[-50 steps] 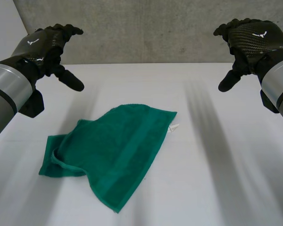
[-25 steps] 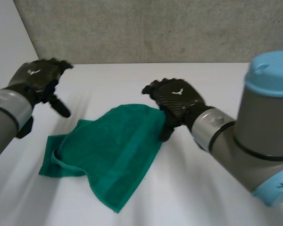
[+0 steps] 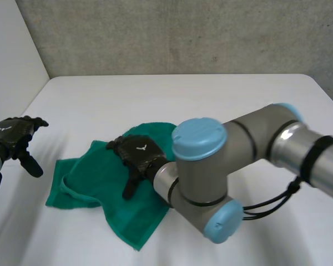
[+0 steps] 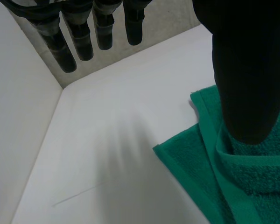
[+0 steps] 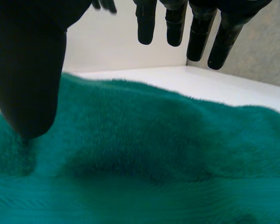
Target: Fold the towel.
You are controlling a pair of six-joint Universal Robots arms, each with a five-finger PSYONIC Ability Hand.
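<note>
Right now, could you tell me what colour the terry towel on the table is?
The terry towel is plain green, clearest in the head view.

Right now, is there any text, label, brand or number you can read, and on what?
No words or numbers can be read anywhere.
right hand: a small white winged emblem on its back, a sign without letters.
left hand: the same white emblem on its back, no letters.
towel: plain green, no print on it.
</note>
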